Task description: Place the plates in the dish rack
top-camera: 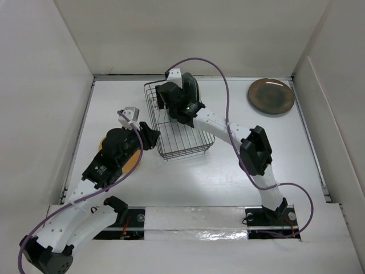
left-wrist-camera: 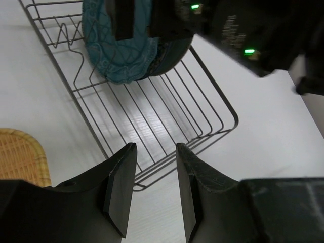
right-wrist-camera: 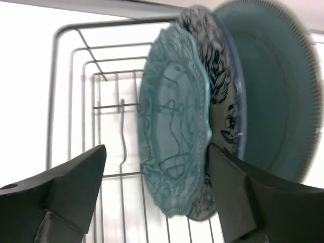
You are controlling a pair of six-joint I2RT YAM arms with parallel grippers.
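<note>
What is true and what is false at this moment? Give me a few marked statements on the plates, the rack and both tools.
1. The teal plate, the patterned plate and the grey-blue plate stand on edge in the rack. True.
2. The brown plate is in the rack. False: it lies flat on the table, at the far right corner.
3. The left tool is holding a plate. False: its fingers are apart with nothing between them.
4. The right tool is open, one finger on each side of the teal plate. True.
5. The racked plates sit at the rack's near end. False: they are at its far end.
</note>
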